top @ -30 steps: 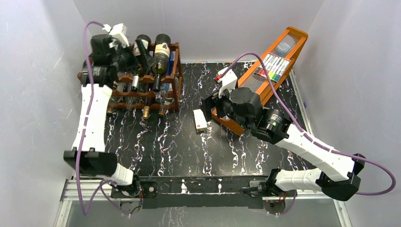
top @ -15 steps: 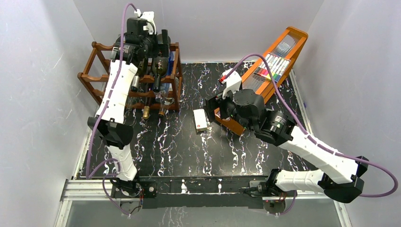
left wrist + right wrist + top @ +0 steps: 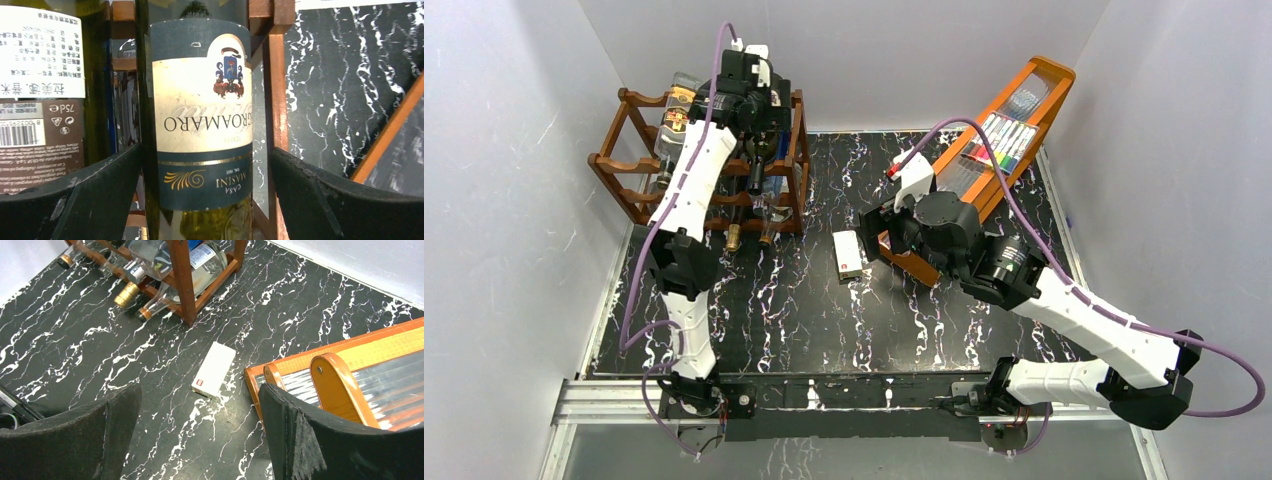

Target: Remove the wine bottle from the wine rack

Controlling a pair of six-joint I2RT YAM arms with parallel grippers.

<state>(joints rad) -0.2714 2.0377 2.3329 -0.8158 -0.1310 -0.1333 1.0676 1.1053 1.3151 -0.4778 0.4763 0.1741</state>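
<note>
One wine bottle (cream label, navy bands) lies racked.

The wine rack is dark reddish-brown wood. The wine bottle wears a cream label over a navy band with a gold swirl (its small crest is red and blue). The table is black marble veined with white. The tray stand is orange, its markers many-coloured. The small box is white with a red mark.
</note>
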